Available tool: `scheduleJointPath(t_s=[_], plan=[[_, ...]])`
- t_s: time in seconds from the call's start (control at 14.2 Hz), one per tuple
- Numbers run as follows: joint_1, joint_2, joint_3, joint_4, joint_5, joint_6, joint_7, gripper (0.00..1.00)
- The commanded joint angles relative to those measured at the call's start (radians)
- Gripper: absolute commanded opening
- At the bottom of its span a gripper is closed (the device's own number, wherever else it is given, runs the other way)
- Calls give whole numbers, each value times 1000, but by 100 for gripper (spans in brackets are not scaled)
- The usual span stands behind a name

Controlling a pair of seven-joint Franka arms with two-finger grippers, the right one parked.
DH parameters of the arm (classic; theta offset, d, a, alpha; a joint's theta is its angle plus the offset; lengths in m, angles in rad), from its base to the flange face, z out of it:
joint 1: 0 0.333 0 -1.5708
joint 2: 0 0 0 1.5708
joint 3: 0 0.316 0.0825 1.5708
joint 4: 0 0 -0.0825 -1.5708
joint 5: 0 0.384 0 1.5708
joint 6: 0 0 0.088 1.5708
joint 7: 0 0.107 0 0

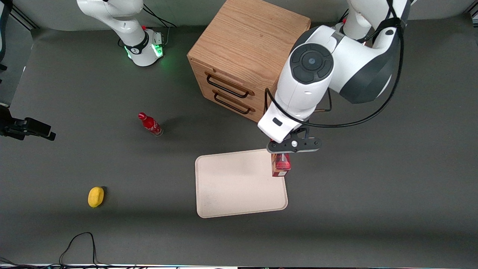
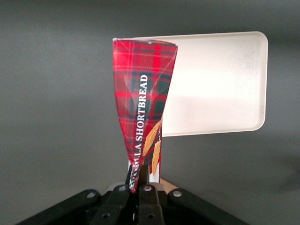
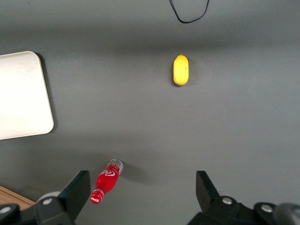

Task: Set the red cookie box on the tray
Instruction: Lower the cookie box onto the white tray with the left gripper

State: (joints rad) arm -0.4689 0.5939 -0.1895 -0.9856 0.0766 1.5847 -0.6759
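Observation:
The red cookie box point(image 1: 281, 165) point(image 2: 142, 108), a slim tartan carton with cookie images, hangs on end from my gripper point(image 1: 282, 156) point(image 2: 139, 177), which is shut on its top end. The box is held above the edge of the cream-white tray point(image 1: 239, 183) point(image 2: 215, 84) on the working arm's side, at the corner nearest the wooden cabinet. In the left wrist view the box's lower end overlaps the tray's corner. The box does not touch the tray.
A wooden two-drawer cabinet point(image 1: 242, 56) stands farther from the front camera than the tray. A small red bottle point(image 1: 150, 124) point(image 3: 107, 180) and a yellow lemon-like object point(image 1: 96, 196) point(image 3: 181, 70) sit toward the parked arm's end of the table.

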Motion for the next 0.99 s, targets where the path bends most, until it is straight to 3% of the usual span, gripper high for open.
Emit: scheduleJointPath(t_s=[0.0, 0.42, 0.92], plan=[[-2, 76, 18, 38, 15, 21, 42, 0], [30, 173, 21, -105, 17, 283, 53, 0], [33, 317, 22, -107, 48, 417, 52, 0]])
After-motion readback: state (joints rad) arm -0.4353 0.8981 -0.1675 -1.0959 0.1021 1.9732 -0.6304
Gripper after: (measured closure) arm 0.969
